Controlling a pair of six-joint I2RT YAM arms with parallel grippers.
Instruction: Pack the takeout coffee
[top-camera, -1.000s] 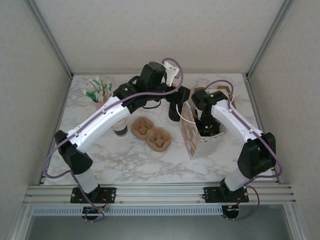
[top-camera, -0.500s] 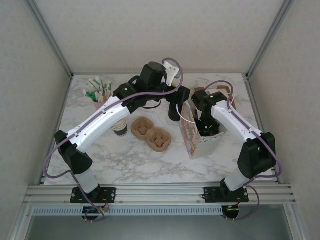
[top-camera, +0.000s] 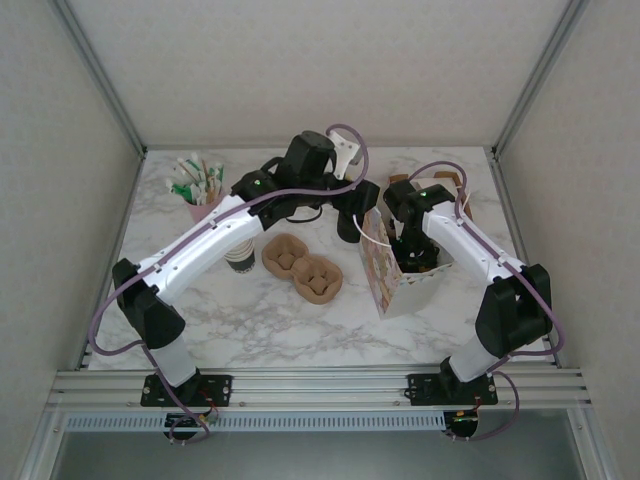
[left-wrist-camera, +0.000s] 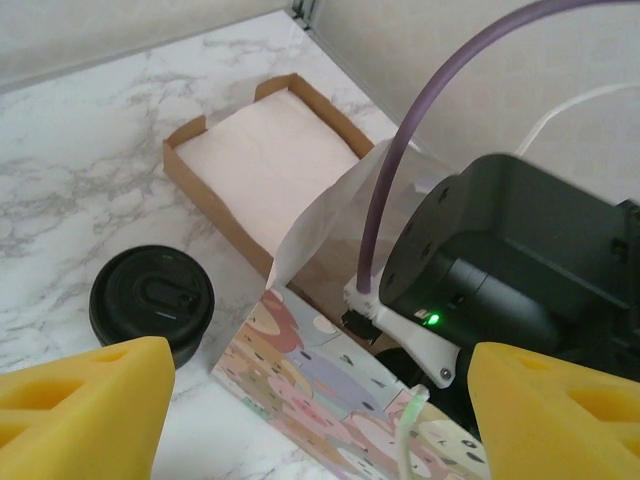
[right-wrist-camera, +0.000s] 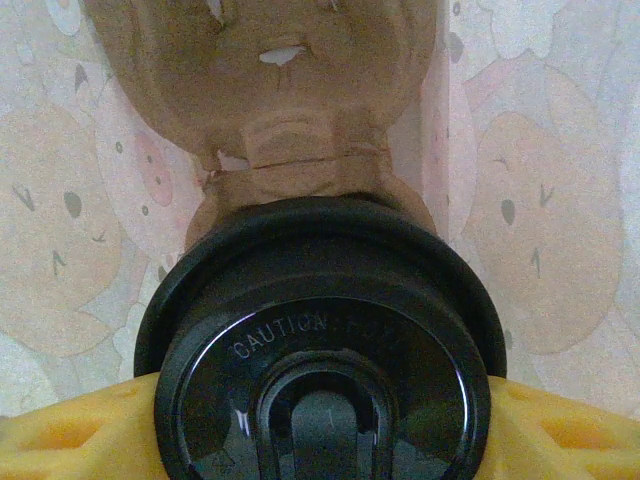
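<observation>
The takeout coffee (right-wrist-camera: 320, 330) shows its round black lid marked CAUTION in the right wrist view, down inside the cartoon-printed paper bag (right-wrist-camera: 60, 230). My right gripper (right-wrist-camera: 320, 425) is shut on it, yellow fingers (right-wrist-camera: 60, 435) pressed to both sides of the lid. Under the cup lies a brown pulp carrier (right-wrist-camera: 270, 90). My left gripper (left-wrist-camera: 320, 375) hangs open over the bag's near wall (left-wrist-camera: 330, 390), gripping nothing. From above, the bag (top-camera: 382, 275) stands at right centre with the right wrist reaching into it.
A black squat cylinder (left-wrist-camera: 150, 298) stands just left of the bag. A brown box of white napkins (left-wrist-camera: 265, 160) sits behind it. A two-cup pulp carrier (top-camera: 302, 265), a paper cup stack (top-camera: 240, 257) and a pink cup of sachets (top-camera: 200, 190) are at the left.
The left arm's wrist has dipped slightly. The right arm and the cup have not moved.
</observation>
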